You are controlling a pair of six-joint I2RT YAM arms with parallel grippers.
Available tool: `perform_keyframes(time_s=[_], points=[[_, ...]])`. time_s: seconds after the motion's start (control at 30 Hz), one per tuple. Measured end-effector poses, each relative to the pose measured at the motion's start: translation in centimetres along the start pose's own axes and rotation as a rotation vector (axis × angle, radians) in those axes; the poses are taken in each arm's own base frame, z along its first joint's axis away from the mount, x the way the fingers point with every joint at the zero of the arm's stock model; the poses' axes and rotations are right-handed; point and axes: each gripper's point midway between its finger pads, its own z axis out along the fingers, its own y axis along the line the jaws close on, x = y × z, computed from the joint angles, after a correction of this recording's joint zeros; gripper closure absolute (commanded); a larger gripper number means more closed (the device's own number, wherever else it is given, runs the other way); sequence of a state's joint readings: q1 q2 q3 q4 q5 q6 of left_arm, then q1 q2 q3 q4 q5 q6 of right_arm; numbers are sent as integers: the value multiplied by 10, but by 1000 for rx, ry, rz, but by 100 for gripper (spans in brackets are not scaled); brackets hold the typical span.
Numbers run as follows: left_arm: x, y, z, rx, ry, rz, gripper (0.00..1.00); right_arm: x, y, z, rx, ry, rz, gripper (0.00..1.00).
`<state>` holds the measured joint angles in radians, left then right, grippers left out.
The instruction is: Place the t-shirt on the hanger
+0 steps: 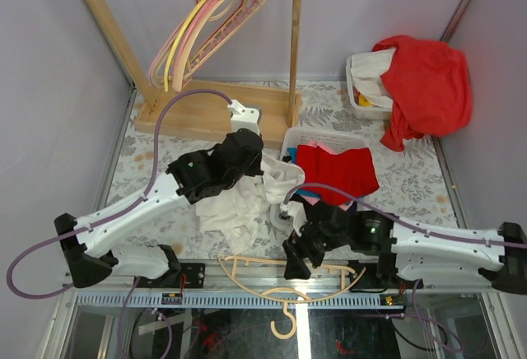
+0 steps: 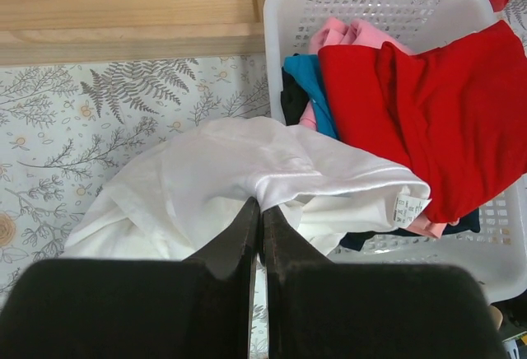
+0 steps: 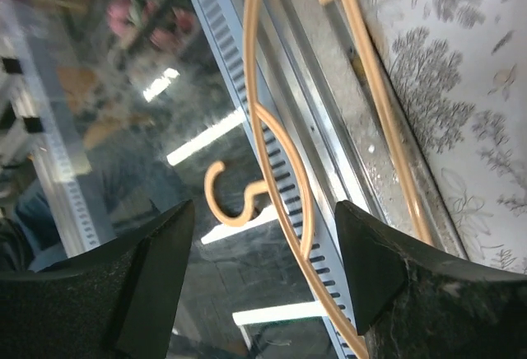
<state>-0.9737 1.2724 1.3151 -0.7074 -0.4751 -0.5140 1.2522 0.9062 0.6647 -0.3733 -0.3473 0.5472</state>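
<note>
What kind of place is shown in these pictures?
Probably a robot lab cell set up for laundry practice: a walled-in tabletop with a fern-print cover, a wooden garment rack holding hangers, and plastic baskets full of clothes.

Overhead and close right-wrist views, common hanger [image 1: 285,300] [image 3: 257,105]

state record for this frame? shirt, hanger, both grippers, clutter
t-shirt: crumpled on table, one end over the basket corner
hanger: flat at near table edge, hook past the edge
left gripper: shut on t-shirt
right gripper: open above hanger, not gripping
basket: red garment on top
task: t-shirt not on hanger yet
</note>
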Motion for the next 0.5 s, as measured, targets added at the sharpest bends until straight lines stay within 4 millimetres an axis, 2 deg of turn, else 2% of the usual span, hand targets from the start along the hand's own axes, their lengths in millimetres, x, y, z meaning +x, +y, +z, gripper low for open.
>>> perform_keyframes(time_s=[0.1, 0.2, 0.37, 0.5], points=[[-2, 4, -3, -2, -7, -7, 100, 27, -3, 19, 52, 99, -30, 29], [-4, 7, -7, -2, -16, -15, 100, 46, -2, 30, 88, 157, -84, 32], [-6, 8, -9, 1, -23, -20, 100, 55, 11, 40, 81, 142, -165, 40], [-4, 10, -9, -2, -20, -19, 100, 71, 14, 59, 95, 184, -207, 44]])
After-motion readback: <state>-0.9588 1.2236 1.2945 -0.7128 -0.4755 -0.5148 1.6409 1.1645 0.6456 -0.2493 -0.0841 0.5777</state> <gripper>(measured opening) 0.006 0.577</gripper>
